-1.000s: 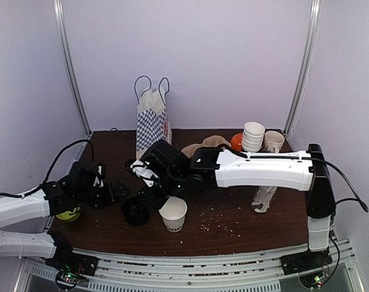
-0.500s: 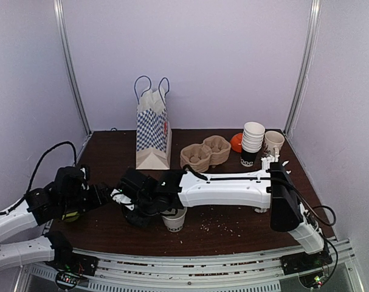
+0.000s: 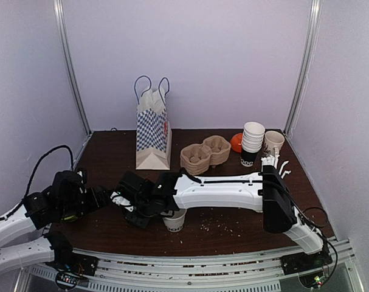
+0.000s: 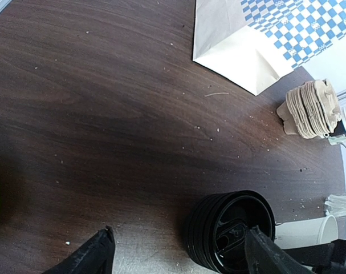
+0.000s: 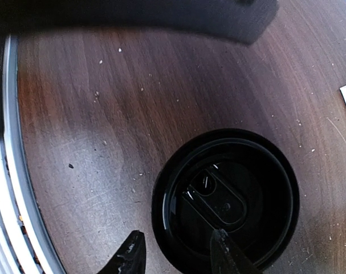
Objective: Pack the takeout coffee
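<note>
The right arm is stretched clear across the front of the tabletop. Its right tool slants down over the black lids, with one finger outside the rim and the other over the lid's face. Whether it's actually pinching that rim, I can't tell. The lids lie flat in a glossy nested stack, round face up, with a small tab moulded near the middle. Just beside them on the right stands the cup: white paper, upright, long axis vertical, open mouth pointing up. The carrier tray sits well back. It's brown pulp, hollows up, its length running left to right, near the checked paper bag. The left tool hovers off to the left, fingers spread wide with nothing in them, aimed at the lids.
</note>
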